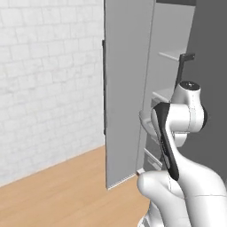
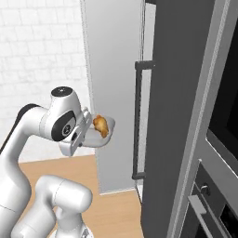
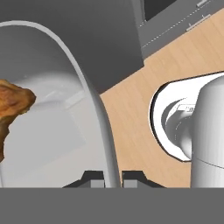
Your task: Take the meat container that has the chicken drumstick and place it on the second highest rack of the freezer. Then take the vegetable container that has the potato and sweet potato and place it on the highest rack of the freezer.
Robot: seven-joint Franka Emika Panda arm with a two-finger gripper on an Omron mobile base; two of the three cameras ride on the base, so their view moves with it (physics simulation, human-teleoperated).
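The freezer (image 1: 128, 88) interior is mostly hidden behind its open door; two shelf edges peek out at 2 o'clock. One chicken drumstick (image 2: 101, 124) lies in one meat container (image 2: 100, 137), cut off at 9 o'clock in the hand view. The jaws seem clamped on its rim.

Robot arm (image 2: 28, 139): glossy white rounded casings, thick tubular links swelling at each joint. Dark, near-black bands and inlays mark the joints; one long black strip runs down a forearm link (image 1: 166, 142). A round black-rimmed cap (image 2: 61, 91) tops the wrist housing. Gripper (image 3: 112, 178): two small dark finger tips with lighter grey faces.
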